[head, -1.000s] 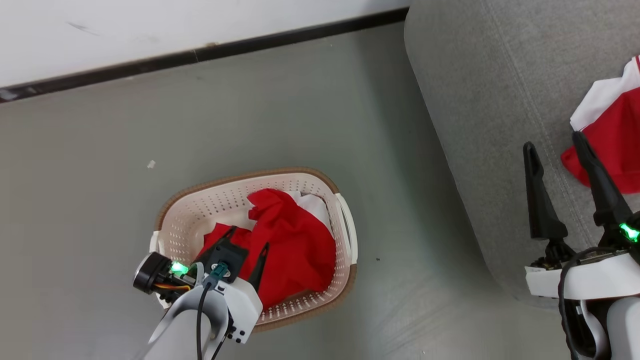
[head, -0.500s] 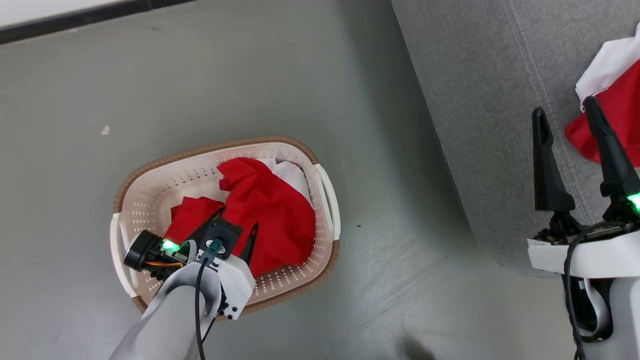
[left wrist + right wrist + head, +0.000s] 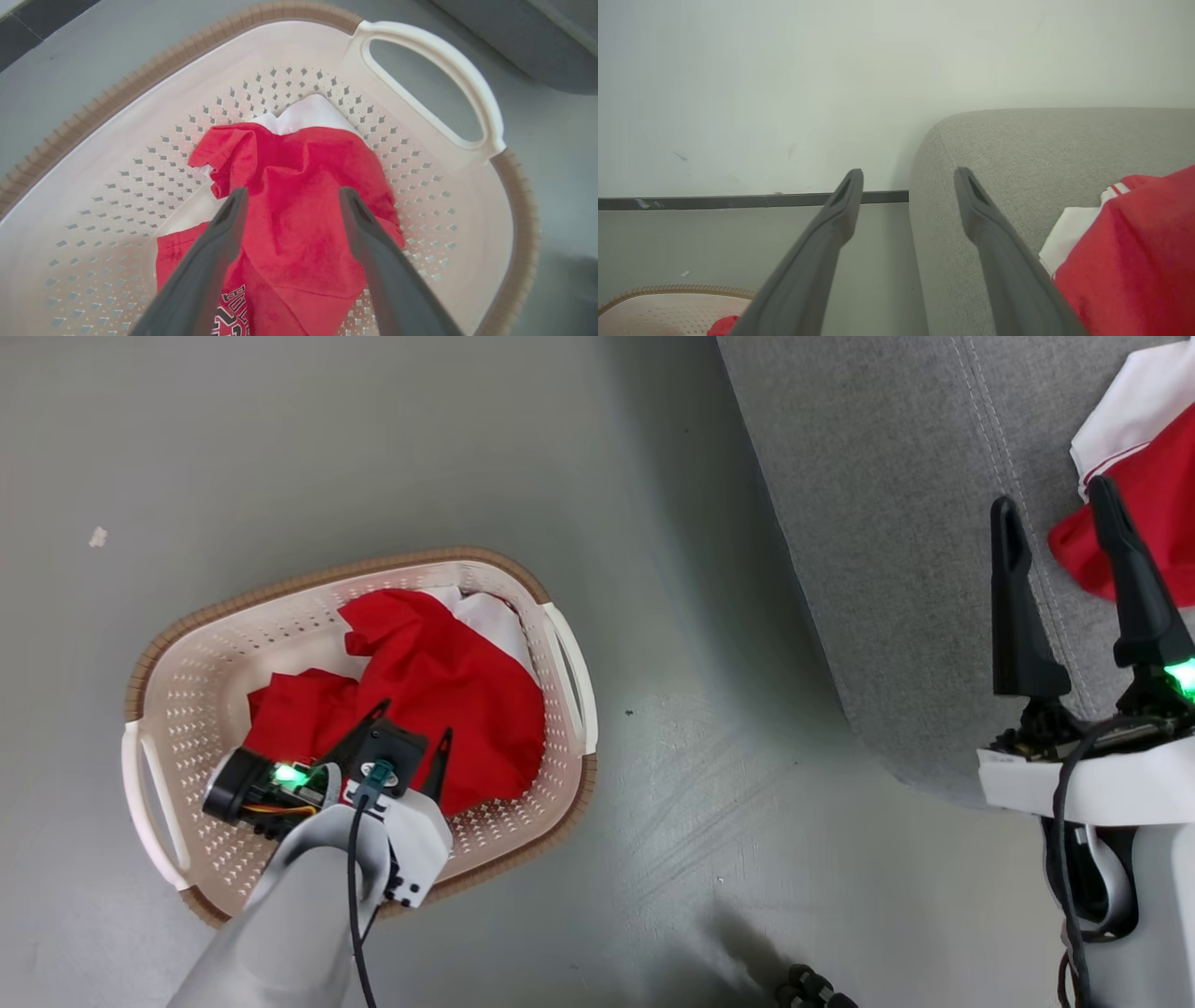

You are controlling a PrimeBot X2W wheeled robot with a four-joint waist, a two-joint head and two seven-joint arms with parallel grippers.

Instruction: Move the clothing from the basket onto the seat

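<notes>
The cream perforated basket (image 3: 187, 681) with its brown rim sits on the grey floor at the left. Red clothing (image 3: 439, 700) with a white panel lies bunched inside it; in the left wrist view the same red clothing (image 3: 299, 196) shows dark print near the bottom. My left gripper (image 3: 411, 728) hangs open just above this pile, its fingers (image 3: 224, 233) straddling a red fold. The grey sofa seat (image 3: 887, 523) fills the upper right and carries another red and white garment (image 3: 1139, 485). Over the seat's edge my right gripper (image 3: 1050, 495) stands open and empty, beside that garment (image 3: 1134, 261).
A white wall (image 3: 831, 70) with a dark baseboard (image 3: 738, 200) runs behind the floor and sofa. A small pale scrap (image 3: 97, 536) lies on the floor at the far left. A dark object (image 3: 812, 987) pokes in at the bottom edge.
The head camera has tilted down, so the wall and baseboard have left its view and the basket sits higher and further left. My left gripper stays over the red pile; the right stays open.
</notes>
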